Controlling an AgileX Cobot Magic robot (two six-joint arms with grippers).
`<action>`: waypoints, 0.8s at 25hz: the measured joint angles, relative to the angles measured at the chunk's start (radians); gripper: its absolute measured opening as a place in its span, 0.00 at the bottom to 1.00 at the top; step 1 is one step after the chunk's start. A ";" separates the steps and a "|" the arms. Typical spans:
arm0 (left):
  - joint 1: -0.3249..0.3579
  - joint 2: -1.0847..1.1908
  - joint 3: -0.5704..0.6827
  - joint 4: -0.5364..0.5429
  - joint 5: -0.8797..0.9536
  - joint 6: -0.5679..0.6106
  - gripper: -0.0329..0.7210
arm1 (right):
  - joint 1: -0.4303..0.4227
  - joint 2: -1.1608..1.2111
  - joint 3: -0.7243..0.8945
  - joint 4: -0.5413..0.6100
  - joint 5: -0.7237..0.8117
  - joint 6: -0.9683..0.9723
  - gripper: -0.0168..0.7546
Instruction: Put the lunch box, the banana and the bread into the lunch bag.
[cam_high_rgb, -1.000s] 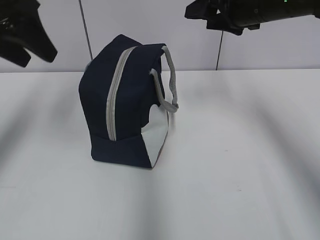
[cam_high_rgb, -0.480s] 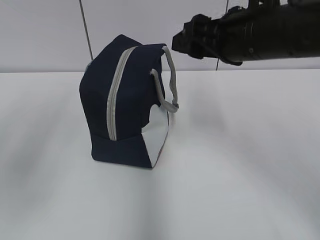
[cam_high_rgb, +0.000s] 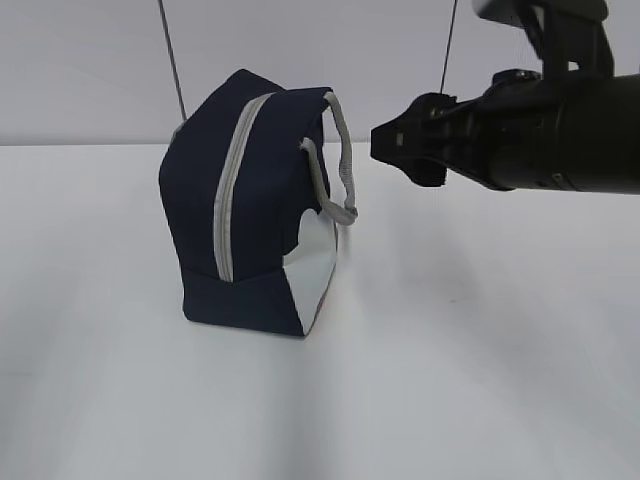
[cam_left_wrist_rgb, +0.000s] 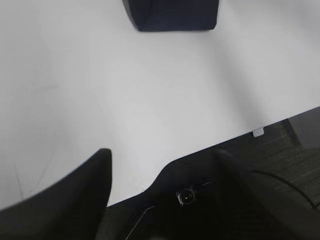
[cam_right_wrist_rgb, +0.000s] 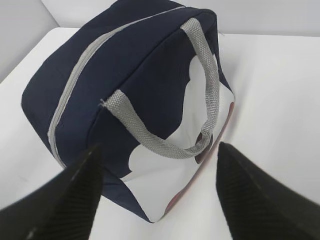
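The navy lunch bag (cam_high_rgb: 250, 215) stands on the white table with its grey zipper (cam_high_rgb: 228, 190) running shut up the near face and grey handles (cam_high_rgb: 340, 160) on its right side. My right gripper (cam_high_rgb: 400, 150) hovers just right of the handles, open and empty; in the right wrist view its fingers (cam_right_wrist_rgb: 75, 197) frame the lunch bag (cam_right_wrist_rgb: 130, 70) and a handle strap (cam_right_wrist_rgb: 150, 137). My left gripper (cam_left_wrist_rgb: 162, 152) is open and empty over the table's near edge, far from the lunch bag (cam_left_wrist_rgb: 175, 15). The lunch box, banana and bread are out of view.
The white table (cam_high_rgb: 480, 340) spreads around the bag, with a pale wall close behind it. In the left wrist view the table's edge (cam_left_wrist_rgb: 235, 140) runs across, with dark floor and a dark fixture (cam_left_wrist_rgb: 187, 196) below it.
My right arm has dropped from the top right and now points at the bag's handles. My left arm, seen at the top left a second ago, has left the exterior view.
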 joint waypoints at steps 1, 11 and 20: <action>0.000 -0.038 0.022 0.007 0.000 0.000 0.62 | 0.000 -0.021 0.014 0.000 0.002 -0.004 0.70; 0.000 -0.239 0.116 0.036 -0.018 0.000 0.58 | 0.000 -0.219 0.147 0.000 0.000 -0.025 0.70; 0.000 -0.240 0.116 0.035 -0.018 0.000 0.50 | 0.000 -0.340 0.241 0.000 0.008 -0.040 0.70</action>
